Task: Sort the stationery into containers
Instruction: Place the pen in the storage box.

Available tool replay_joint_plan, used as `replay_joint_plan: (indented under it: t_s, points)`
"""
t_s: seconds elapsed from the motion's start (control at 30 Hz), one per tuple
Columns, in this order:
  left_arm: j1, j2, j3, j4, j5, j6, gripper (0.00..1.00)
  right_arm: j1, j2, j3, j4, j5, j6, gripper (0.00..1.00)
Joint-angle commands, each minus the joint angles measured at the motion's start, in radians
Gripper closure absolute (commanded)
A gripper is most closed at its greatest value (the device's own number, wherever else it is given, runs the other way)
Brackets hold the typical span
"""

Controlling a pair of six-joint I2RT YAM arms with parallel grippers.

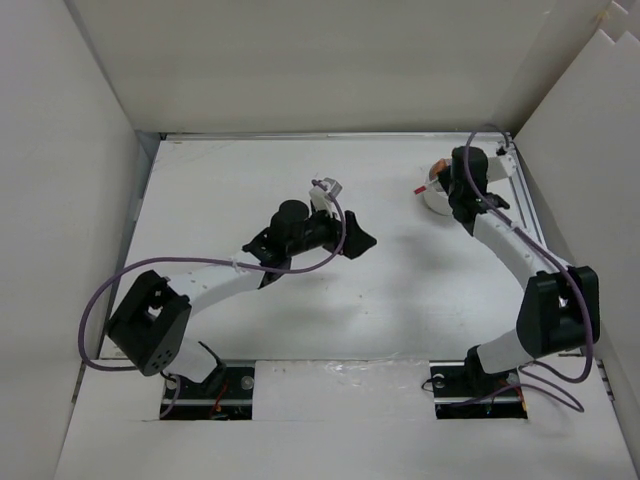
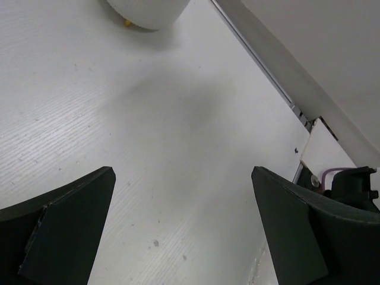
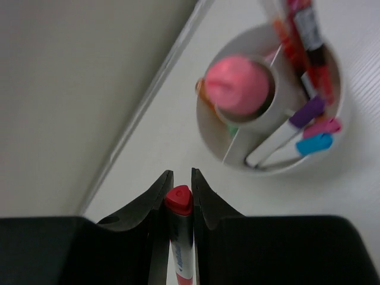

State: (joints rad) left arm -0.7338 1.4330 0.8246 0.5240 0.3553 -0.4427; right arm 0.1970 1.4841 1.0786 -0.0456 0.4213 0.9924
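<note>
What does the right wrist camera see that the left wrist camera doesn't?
Only the right wrist view: the right gripper pinching a red-capped marker, and, inside the white cup, a pink lump and markers capped purple, pink and blue. Only the left wrist view: the left gripper wide open, holding nothing. Both: the white table, and probably the cup, though the left view catches only its side.

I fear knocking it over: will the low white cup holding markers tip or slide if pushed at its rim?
Probably it slides rather than tips: the cup is low and wide. It looks like thin plastic, so likely light, and the table is smooth. The markers leaning on its rim may shift.
</note>
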Motion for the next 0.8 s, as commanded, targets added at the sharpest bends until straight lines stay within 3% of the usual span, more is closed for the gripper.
replay_joint_plan:
  t_s: [0.0, 0.33, 0.7, 0.77]
  points:
    - [-0.003, 0.036, 0.004, 0.002, 0.03, -0.008, 0.0, -0.036, 0.014, 0.099, -0.069, 0.347, 0.044, 0.98]
    - [-0.003, 0.047, 0.025, -0.016, 0.014, -0.008, 0.0, -0.057, 0.206, 0.302, -0.22, 0.635, 0.072, 0.93]
    - [-0.003, 0.038, 0.025, -0.025, -0.024, -0.008, 0.0, -0.011, 0.33, 0.375, -0.315, 0.743, 0.132, 0.93]
    - [-0.003, 0.038, 0.025, -0.025, -0.024, -0.008, 0.0, -0.002, 0.34, 0.385, -0.33, 0.754, 0.132, 0.88]
